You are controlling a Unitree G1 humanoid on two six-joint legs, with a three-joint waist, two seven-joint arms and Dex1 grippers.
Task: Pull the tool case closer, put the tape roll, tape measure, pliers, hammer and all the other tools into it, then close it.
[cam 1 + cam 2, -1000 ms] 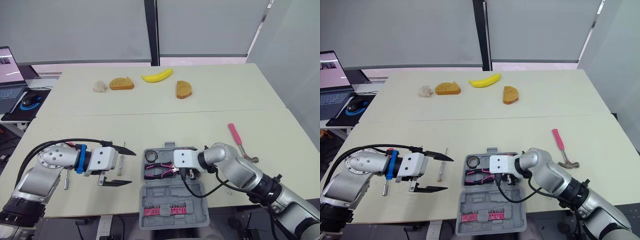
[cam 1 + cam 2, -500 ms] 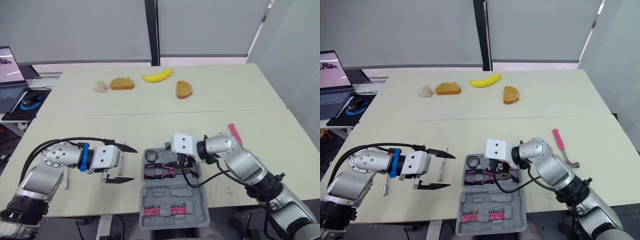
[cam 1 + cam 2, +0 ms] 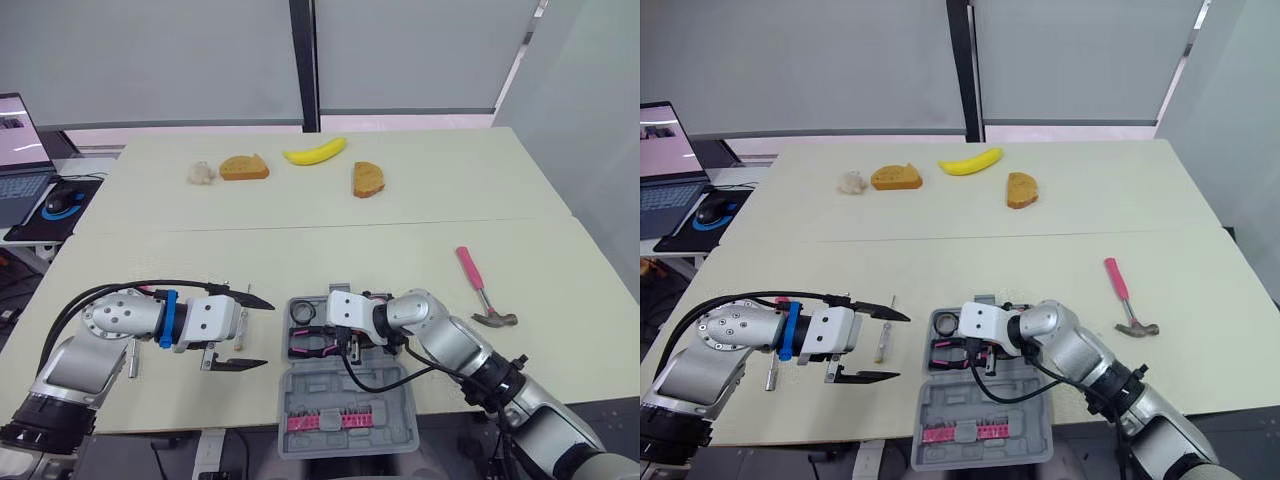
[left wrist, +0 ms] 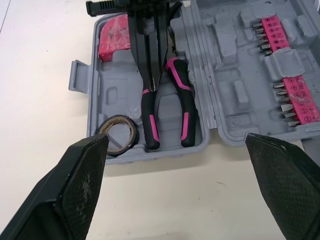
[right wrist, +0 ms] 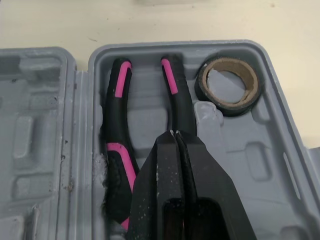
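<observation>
The grey tool case (image 3: 390, 395) lies open at the table's front edge, with rows of pink-held bits (image 4: 292, 95) in its near half. Pink-and-black pliers (image 3: 312, 345) and a dark tape roll (image 3: 301, 314) lie in its far half. A pink-red tool (image 4: 112, 42) sits in the case's corner. My right gripper (image 5: 175, 134) is shut, empty, its tips down on the pliers (image 5: 117, 150) beside the tape roll (image 5: 229, 86). My left gripper (image 3: 245, 332) stands open just left of the case, holding nothing. The pink-handled hammer (image 3: 478, 288) lies on the table to the right.
A thin metal tool (image 3: 240, 325) lies by my left gripper, and a pink-handled tool with a metal shaft lies under my left arm. At the far side are a banana (image 3: 314, 151), two bread slices (image 3: 243, 166) and a pale lump (image 3: 201, 172). A laptop (image 3: 20, 160) and mouse (image 3: 60, 203) sit off the left edge.
My right gripper rose, then swung left and came down over the case's far half onto the pliers, uncovering the hammer. The left gripper barely shifted.
</observation>
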